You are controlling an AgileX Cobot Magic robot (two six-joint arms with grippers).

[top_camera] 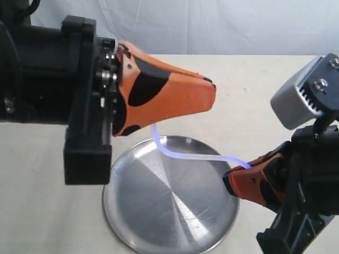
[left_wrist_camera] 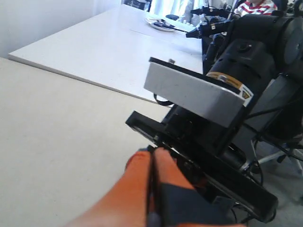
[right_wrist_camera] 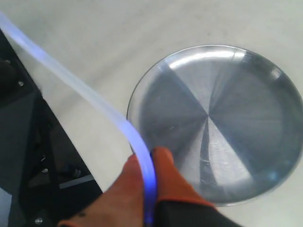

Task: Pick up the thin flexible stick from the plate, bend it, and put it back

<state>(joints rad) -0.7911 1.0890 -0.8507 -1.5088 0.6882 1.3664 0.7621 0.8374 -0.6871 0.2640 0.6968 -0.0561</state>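
The thin flexible stick [top_camera: 186,156] hangs in a wavy curve above the plate [top_camera: 159,211], a round shiny silver dish on the pale table. My left gripper [top_camera: 211,91], orange-fingered, is shut; one end of the stick runs up behind its fingers and is hidden there. In the left wrist view the left gripper [left_wrist_camera: 152,152] shows only a thin dark seam between its pads. My right gripper [top_camera: 232,179] is shut on the other end, over the plate's right rim. The right wrist view shows the right gripper [right_wrist_camera: 149,156] pinching the stick [right_wrist_camera: 85,92], glowing bluish, beside the plate [right_wrist_camera: 227,118].
The right arm's black body and grey block [left_wrist_camera: 194,90] stand close in front of the left gripper. The left arm's black housing [top_camera: 47,79] fills the upper left of the exterior view. A second pale table [left_wrist_camera: 109,42] lies beyond.
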